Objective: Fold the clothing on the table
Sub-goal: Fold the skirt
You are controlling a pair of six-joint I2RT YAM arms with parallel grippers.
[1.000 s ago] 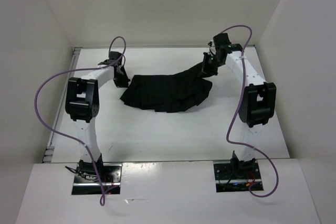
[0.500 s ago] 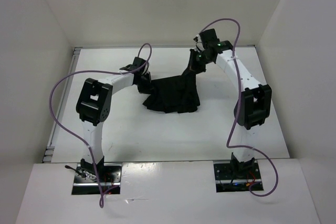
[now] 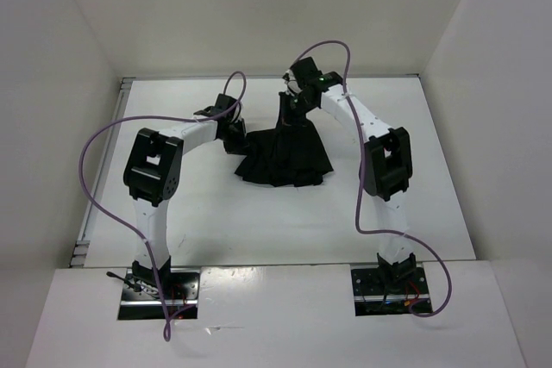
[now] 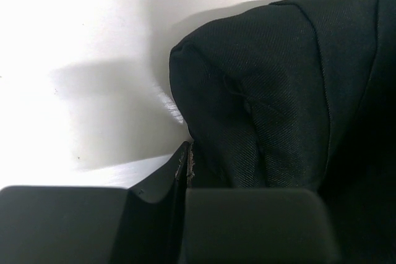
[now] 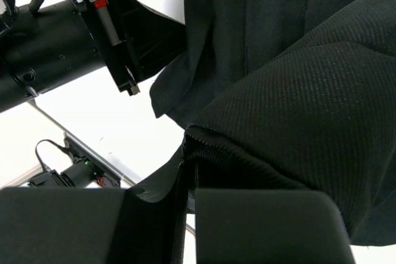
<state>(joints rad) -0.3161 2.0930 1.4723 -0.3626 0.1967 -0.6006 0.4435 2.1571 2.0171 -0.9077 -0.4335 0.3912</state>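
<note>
From above, we see the pleated skirt (image 3: 285, 157) gathered into a dark fan at the middle of the white surface (image 3: 198, 213), toward its far side, with its wide hem spreading to the near edge and its narrow part rising to the back. The left hand (image 3: 235, 134) sits low at the skirt's left corner. The right hand (image 3: 291, 108) holds the narrow part lifted just behind and to the right of it, so the two hands are near each other with the fabric between them. We judge that the coming move turns on this: the raised end hangs from the right hand above the lying part and must come down across it toward the left-held corner. In the left wrist view, the fingers are together, clamped on a rounded, doubled corner of finely woven black cloth, with a pleat line running along it and bare surface to its left. In the right wrist view, that hand's fingers are likewise pinched shut on a stitched hem, the cloth draping away in soft folds, and the other arm's hand shows close by at upper left.
</note>
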